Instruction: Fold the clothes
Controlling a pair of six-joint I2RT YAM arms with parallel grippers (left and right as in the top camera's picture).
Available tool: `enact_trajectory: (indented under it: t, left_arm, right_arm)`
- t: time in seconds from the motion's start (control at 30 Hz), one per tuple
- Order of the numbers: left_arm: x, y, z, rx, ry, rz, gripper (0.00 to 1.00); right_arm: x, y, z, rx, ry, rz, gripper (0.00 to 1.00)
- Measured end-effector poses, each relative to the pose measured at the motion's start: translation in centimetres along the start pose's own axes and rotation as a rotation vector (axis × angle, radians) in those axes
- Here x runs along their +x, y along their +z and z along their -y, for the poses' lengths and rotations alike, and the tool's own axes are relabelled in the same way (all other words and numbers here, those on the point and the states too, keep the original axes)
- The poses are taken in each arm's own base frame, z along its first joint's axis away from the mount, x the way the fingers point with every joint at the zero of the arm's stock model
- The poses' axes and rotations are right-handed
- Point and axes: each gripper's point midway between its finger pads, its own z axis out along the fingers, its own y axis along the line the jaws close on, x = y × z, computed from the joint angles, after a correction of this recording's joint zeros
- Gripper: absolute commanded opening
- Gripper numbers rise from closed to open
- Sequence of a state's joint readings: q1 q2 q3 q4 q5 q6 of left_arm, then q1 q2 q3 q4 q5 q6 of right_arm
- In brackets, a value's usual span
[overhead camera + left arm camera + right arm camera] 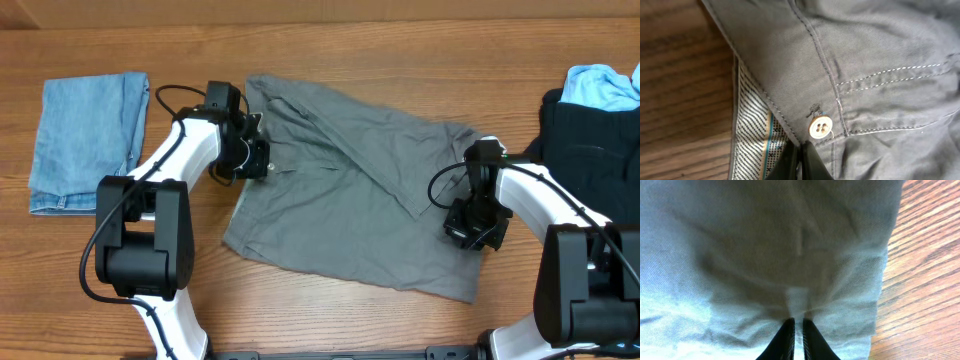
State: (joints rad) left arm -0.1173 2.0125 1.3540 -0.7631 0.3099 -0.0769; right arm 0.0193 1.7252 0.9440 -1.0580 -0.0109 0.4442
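Note:
The clothes, a pair of grey shorts, lie spread out in the middle of the table, with one part folded diagonally across the top. My left gripper sits at the shorts' left edge. In the left wrist view it is shut on the waistband edge just below the pale button, beside the striped inner lining. My right gripper rests on the right side of the shorts. In the right wrist view it pinches a raised fold of grey cloth near the hem.
A folded blue denim garment lies at the far left. A black garment with a light blue one on top sits at the far right. Bare wooden table runs along the front.

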Motion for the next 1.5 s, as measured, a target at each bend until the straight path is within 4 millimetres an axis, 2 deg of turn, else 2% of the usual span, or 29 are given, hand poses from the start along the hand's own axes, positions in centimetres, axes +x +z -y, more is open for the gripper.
enact_trajectory:
  t: [0.17,0.43,0.7,0.8,0.93,1.03,1.17,1.2,1.27,1.37,1.43,1.47,1.5]
  left_arm:
    - [0.0,-0.4,-0.7,-0.025,-0.012,-0.005,0.04]
    - [0.5,-0.7,-3.0,-0.137,-0.030,-0.023,0.04]
    - [0.3,-0.8,-4.1,-0.200,-0.027,-0.013,0.06]
    - [0.5,-1.0,-4.9,-0.247,-0.028,-0.020,0.19]
    - [0.9,-1.3,-5.7,-0.295,-0.035,-0.036,0.31]
    - [1.1,-1.4,-6.0,-0.304,-0.040,-0.044,0.46]
    - [1.8,-2.2,-5.8,-0.304,-0.062,-0.086,0.55]
    - [1.5,-2.5,-5.6,-0.302,-0.065,-0.082,0.64]
    - [0.1,-3.7,-4.9,-0.286,-0.074,-0.042,0.81]
    - [-1.9,-6.1,-3.6,-0.255,-0.060,0.043,0.98]
    - [-3.5,-8.6,-2.5,-0.233,-0.050,0.129,1.00]
    - [-4.1,-9.6,-2.0,-0.225,-0.047,0.167,1.00]
    - [-4.9,-11.0,-1.4,-0.216,-0.038,0.218,1.00]
  right_arm:
    - [0.0,0.0,0.0,0.000,0.001,0.001,0.11]
    - [0.0,0.0,0.0,-0.001,0.000,0.000,0.11]
    - [0.0,0.0,0.0,0.000,0.000,0.001,0.11]
    - [0.0,0.0,0.0,0.000,0.000,0.001,0.11]
    - [0.0,0.0,0.0,0.000,0.000,0.001,0.11]
    - [0.0,0.0,0.0,0.000,0.000,0.000,0.11]
    - [0.0,0.0,0.0,0.000,0.000,0.001,0.11]
    - [0.0,0.0,0.0,-0.001,0.000,0.001,0.11]
    - [0.0,0.0,0.0,-0.001,0.000,0.001,0.11]
    - [0.0,0.0,0.0,-0.001,0.000,0.001,0.11]
    - [-0.1,0.0,0.0,-0.001,0.001,0.002,0.13]
    - [-0.1,0.0,0.0,-0.002,0.000,0.004,0.19]
    - [-0.2,0.0,-0.1,-0.004,0.000,0.007,0.20]
